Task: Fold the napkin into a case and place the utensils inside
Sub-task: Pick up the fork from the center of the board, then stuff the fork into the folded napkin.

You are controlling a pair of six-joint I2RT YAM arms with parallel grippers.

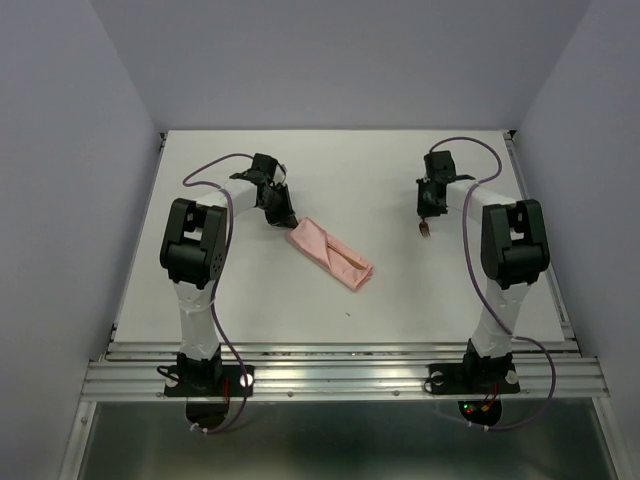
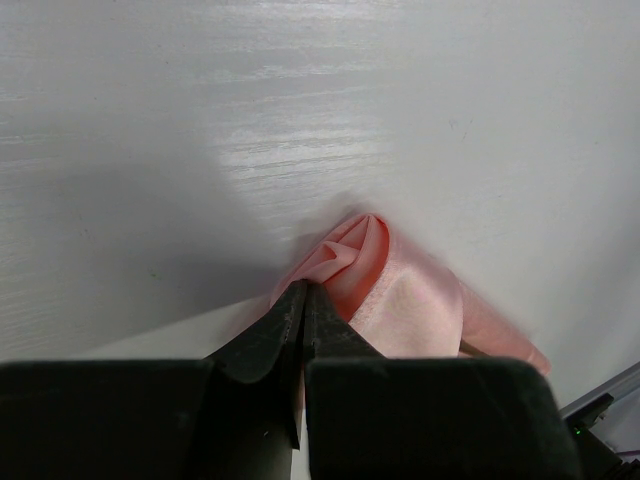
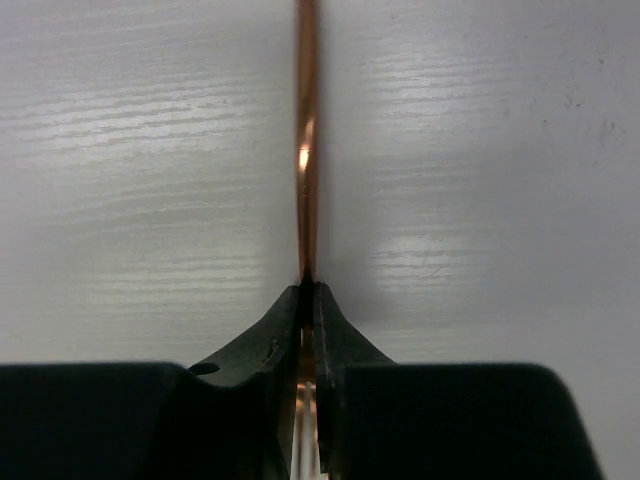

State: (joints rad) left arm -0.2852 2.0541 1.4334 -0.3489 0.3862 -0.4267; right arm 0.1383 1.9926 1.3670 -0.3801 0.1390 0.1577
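step: utensil insertion | left gripper [image 2: 303,292] pinches case [image 1: 330,254] far-left end | right gripper [image 3: 308,288] clamps fork [image 3: 306,150] | next: carry fork left to case mouth

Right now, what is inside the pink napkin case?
On the case a thin dark line shows along the fold, perhaps one utensil; cloth hides the rest. The fork is outside, pinched by the right gripper.

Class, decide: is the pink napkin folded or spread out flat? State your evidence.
Folded. The napkin lies as a narrow oblong packet with overlapping layers, and the left gripper pinches its bunched end.
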